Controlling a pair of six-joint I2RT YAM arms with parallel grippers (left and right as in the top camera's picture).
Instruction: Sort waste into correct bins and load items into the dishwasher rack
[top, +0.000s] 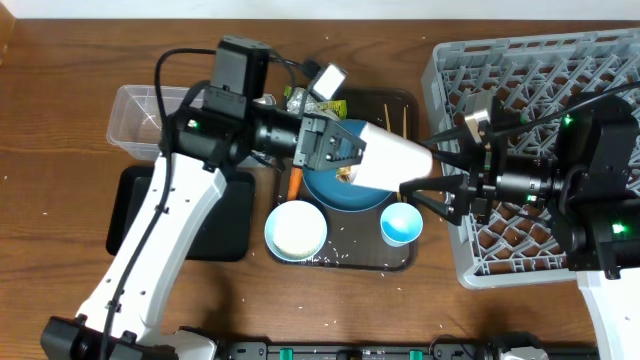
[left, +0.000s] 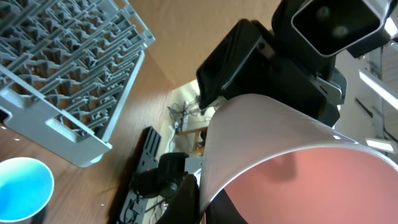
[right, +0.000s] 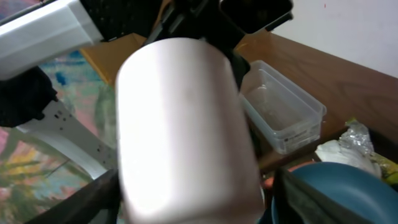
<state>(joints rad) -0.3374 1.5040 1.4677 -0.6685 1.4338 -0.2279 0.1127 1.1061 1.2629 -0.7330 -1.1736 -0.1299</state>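
Over the dark-blue plate (top: 328, 195), the left gripper (top: 348, 155) pinches the rim of the pink cup (top: 390, 160), which lies sideways. The right gripper (top: 416, 169) is spread around the cup's base, beside the rack (top: 540, 70). The blue cup (top: 401, 224) stands on the brown tray (top: 350, 255).

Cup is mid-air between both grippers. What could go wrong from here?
1. The left gripper holds the pink cup by its rim end above the plate, and the right gripper is open around its base. If the left releases before the right closes, the cup likely drops onto the plate.
2. The cup tapers towards the right gripper, so a pinch there might slide off.
3. The blue cup stands far below the right gripper and could get knocked only if the gripper comes down.
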